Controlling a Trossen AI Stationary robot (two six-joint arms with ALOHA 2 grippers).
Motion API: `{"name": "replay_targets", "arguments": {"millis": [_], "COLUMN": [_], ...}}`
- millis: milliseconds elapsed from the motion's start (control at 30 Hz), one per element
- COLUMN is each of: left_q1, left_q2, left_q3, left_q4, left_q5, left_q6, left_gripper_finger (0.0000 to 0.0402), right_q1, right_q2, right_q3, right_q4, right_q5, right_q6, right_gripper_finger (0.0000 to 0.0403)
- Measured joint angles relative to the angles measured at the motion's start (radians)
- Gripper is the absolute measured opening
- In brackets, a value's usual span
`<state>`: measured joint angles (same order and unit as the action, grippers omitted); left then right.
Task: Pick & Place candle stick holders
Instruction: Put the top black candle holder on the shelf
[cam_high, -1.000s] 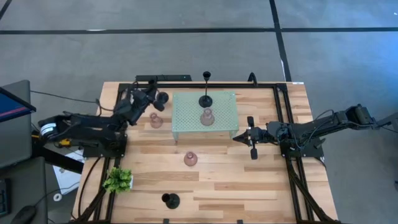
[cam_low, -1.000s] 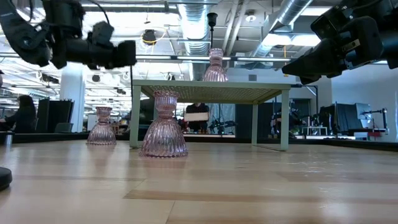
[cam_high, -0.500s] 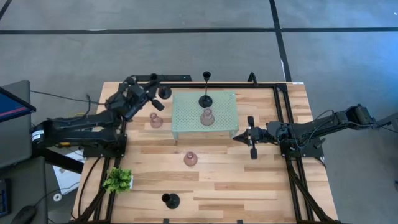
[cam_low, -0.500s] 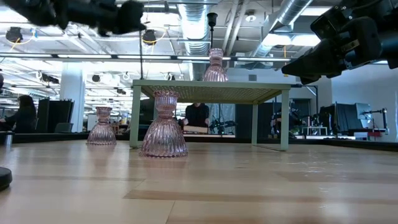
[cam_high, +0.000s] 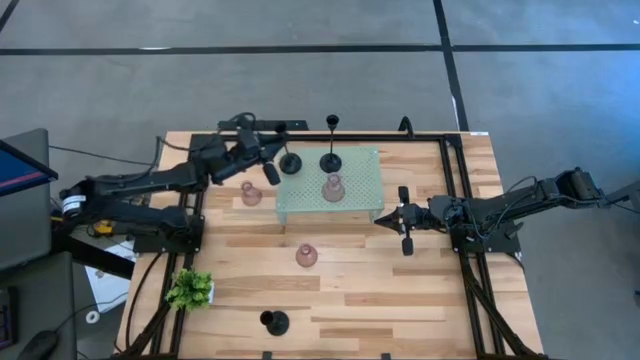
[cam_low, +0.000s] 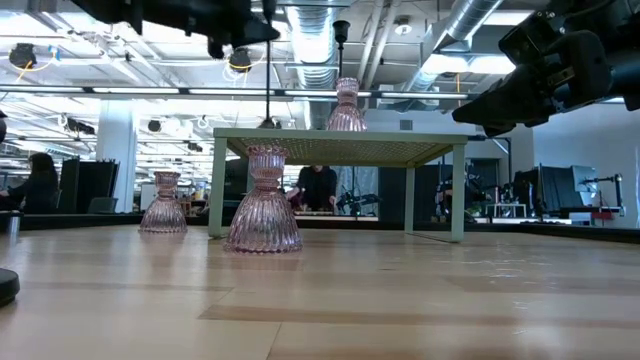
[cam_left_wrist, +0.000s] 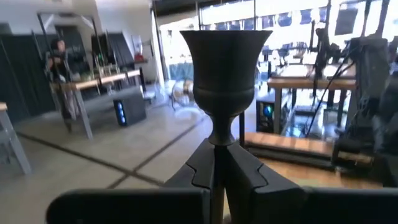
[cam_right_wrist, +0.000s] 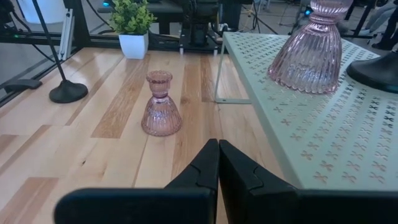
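My left gripper is at the left edge of the pale green perforated stand, shut on a black candle stick holder. A second black holder and a pink holder stand on their bases on the stand. Two pink holders and a third black one stand on the table. My right gripper is shut and empty to the right of the stand. My left gripper pinches the black holder's thin stem between its two fingers, just below the cup. The fingers come about level from the table's left and lie across the stem. The holder is upright. Its base hangs close over the stand's left edge; whether it touches, I cannot tell.
A small green plant in a white pot stands near the front left. Black rails run along the table's sides and far edge. People show in the room behind the table in the low view.
My left gripper has gone up and toward the table's right, to the stand's left edge, carrying the black holder upright. The holder's base now hangs over the stand's left edge. My right arm has kept still.
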<state>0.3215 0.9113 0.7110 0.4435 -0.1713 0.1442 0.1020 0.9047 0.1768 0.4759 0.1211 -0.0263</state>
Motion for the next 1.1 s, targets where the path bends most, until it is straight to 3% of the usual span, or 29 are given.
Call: {"name": "replay_targets", "arguments": {"millis": [667,1100], "left_q1": [0.001,0.002], "left_q2": [0.151,0.151], "left_q3": [0.064,0.064], "left_q4": [0.036,0.051], "left_q5": [0.033,0.02], "left_q6": [-0.031,-0.026], "left_gripper_finger": [0.0015,0.0058], "right_q1": [0.0,0.0], "right_q2": [0.0,0.0], "right_q3": [0.0,0.0], "right_q4": [-0.006,-0.027], "right_q5": [0.008,0.008], "right_q6": [0.0,0.0], "right_gripper_finger": [0.0001,0.0001]}}
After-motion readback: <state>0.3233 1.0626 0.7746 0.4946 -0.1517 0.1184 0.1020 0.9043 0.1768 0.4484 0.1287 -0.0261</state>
